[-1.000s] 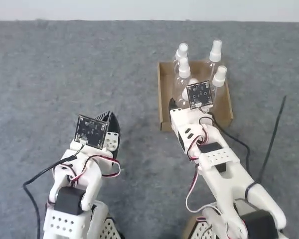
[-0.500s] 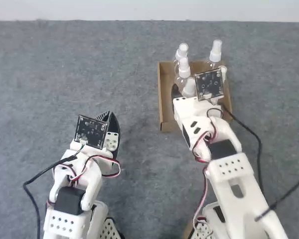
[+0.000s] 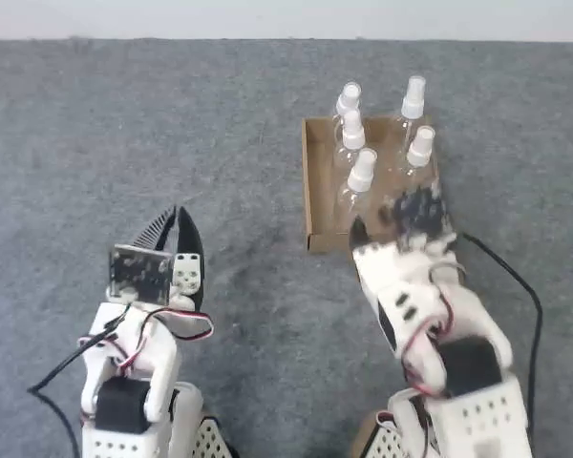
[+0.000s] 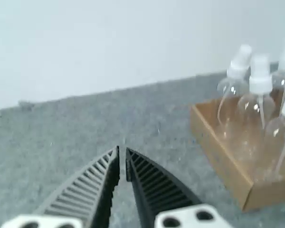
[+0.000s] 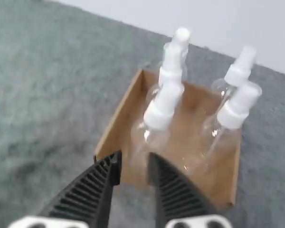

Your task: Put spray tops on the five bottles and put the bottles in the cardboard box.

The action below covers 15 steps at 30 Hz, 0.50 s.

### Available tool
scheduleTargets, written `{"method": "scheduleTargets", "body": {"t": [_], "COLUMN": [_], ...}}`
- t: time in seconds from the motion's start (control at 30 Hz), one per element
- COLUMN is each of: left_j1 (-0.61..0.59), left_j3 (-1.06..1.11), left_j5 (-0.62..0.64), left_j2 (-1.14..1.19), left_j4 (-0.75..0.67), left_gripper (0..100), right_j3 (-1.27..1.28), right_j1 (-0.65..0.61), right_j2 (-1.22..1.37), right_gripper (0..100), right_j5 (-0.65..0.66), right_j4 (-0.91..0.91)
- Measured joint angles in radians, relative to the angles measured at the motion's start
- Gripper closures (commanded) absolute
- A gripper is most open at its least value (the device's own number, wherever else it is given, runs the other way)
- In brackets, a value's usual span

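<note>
All five bottles (image 3: 362,174) are standing in the cardboard box (image 3: 312,186) with spray tops on, up around 1 o'clock on the grey worktop (image 3: 124,124). Right pincer (image 5: 133,160) hangs at the box's 6 o'clock edge, slightly apart, gripping nothing. Left pincer (image 4: 122,153) is at 8 o'clock, pretty much closed together.

High camera downward over the table (image 3: 124,114); wrist cameras low, forward-facing (cardboard box (image 3: 311,181) common to all three)

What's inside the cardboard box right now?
Five clear bottles with white spray tops stand upright in the cardboard box. In the high view the right gripper covers its near right corner.
</note>
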Motion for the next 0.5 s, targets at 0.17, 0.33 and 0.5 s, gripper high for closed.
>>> {"method": "scheduleTargets", "body": {"t": [0.17,0.33,0.5], "left_j1": [0.000,0.002,-0.002], "left_j3": [0.057,0.169,0.272], "left_j5": [0.000,0.000,0.000], "left_j2": [0.000,0.000,0.000], "left_j4": [0.057,0.057,0.038], "left_gripper": [98,98,99], "right_j3": [0.138,0.180,0.318], "right_j1": [0.003,0.089,0.239], "right_j2": [-0.249,-0.456,-0.468], "right_gripper": [99.2,99.1,99.1], "right_j5": [0.095,0.118,0.141], "right_j4": [0.184,0.226,0.226]}}
